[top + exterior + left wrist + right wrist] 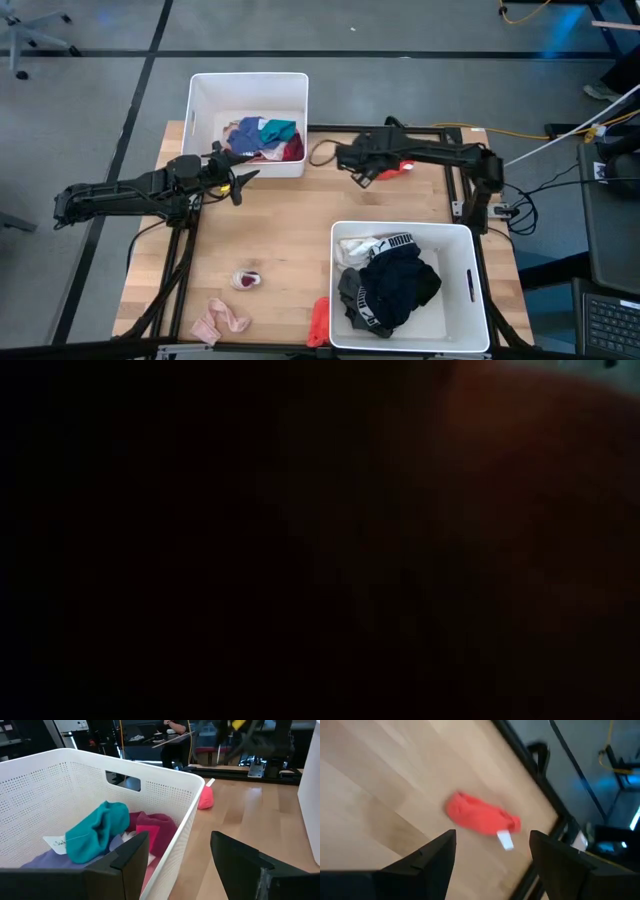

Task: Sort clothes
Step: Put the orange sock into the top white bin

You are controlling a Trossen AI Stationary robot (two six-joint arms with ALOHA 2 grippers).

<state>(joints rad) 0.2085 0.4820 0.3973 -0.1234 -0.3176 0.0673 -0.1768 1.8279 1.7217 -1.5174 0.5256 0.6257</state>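
a wooden counter (290, 230) seen from above, described from its left side to its right, each thing placed against the counter.

at the counter's left edge the left gripper (240, 181) hangs with its fingers (131, 857) spread and nothing between them, just beside the front wall of a white perforated bin (200, 110) that sits at the counter's far left corner. inside that bin lies a heap of coloured clothes (262, 138): teal, blue, purple, maroon and red pieces.

near the counter's front left corner lies a pale pink garment (220, 320), with a small maroon and white piece (246, 279) just behind it. an orange-red garment (318, 322) hangs at the counter's front edge, touching a second white bin (470, 285) at the front right. that bin holds black, grey and white clothes (390, 283), one lettered puma.

over the counter's far middle the right gripper (358, 176) hovers, fingers (432, 855) parted and empty. a red sock (481, 819) with a white tag lies on the bare wood near the counter's far right edge, under the right arm.

the low view is dark and shows nothing.
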